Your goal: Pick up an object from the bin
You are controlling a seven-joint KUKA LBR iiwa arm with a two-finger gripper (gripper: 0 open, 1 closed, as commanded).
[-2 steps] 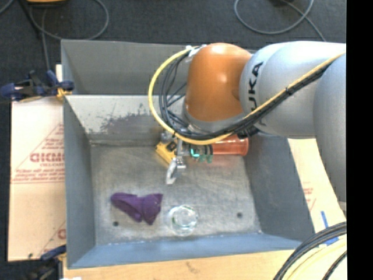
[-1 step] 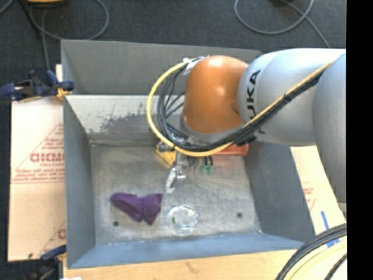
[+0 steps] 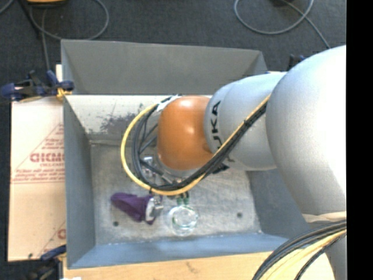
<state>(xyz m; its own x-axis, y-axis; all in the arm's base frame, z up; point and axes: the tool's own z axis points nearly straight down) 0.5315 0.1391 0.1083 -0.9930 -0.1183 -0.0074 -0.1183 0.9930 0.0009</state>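
Observation:
My gripper (image 3: 153,207) reaches down to the bin floor near the front, mostly hidden under the arm's orange cover. A purple, soft-looking object (image 3: 129,205) lies on the floor at the front left, its right end touching the gripper's metal tip. A clear round glass-like object (image 3: 183,221) sits just to the right of the gripper, close to the front wall. A small green piece (image 3: 184,199) shows just above the clear object, partly under the arm.
The arm comes in from the right and covers the middle and right of the bin. Yellow and black cables loop around the wrist. The grey floor at the far left and along the back wall lies bare, with dark specks on the back left wall.

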